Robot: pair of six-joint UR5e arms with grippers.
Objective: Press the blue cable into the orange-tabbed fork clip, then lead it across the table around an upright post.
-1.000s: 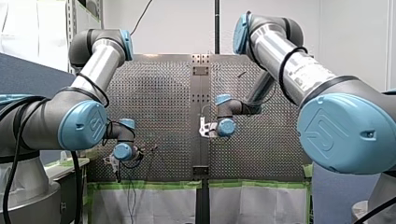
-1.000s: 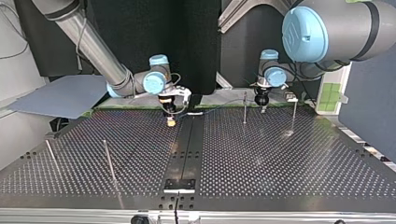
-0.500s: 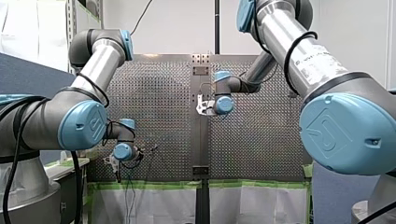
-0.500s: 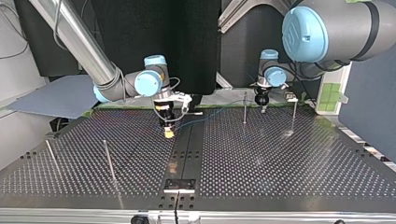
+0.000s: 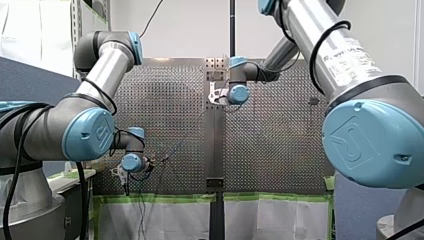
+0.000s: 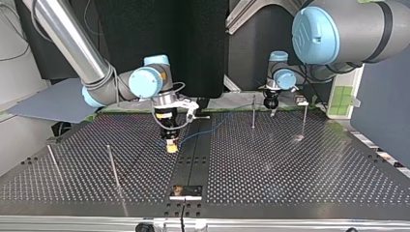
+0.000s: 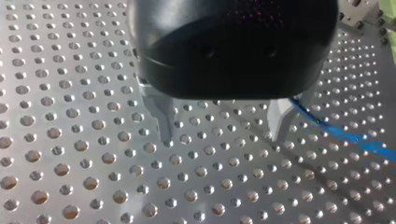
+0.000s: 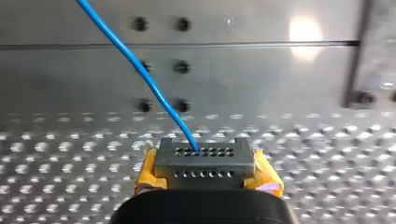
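Just beside the centre rail (image 6: 191, 164) of the perforated surface (image 6: 290, 169), on the side toward the top view's left, my right hand (image 6: 171, 146) hangs low over the holes. Its yellow pads (image 8: 147, 173) are closed around a grey drilled block (image 8: 204, 161), and the blue cable (image 8: 164, 101) comes out of that block, so this hand is gripping the cable. From there the cable rises off the surface and crosses the rail at a slant toward the far edge.

On the other side of the rail, well away from it and near the far edge, my left hand (image 6: 271, 113) points down at the surface. Its two metal fingers (image 7: 161, 116) stand apart with only bare holes between them, so it is open and holds nothing. The cable passes just beside the outer face of one finger; I cannot tell whether they touch.

Between the rail and my left hand stands a thin upright post (image 6: 253, 112), with the cable running past it. A second post (image 6: 304, 120) stands further from the rail, beyond my left hand. Two more posts (image 6: 112, 166) (image 6: 53, 162) stand on the right hand's side of the rail, well apart from it and nearer the top view's camera.
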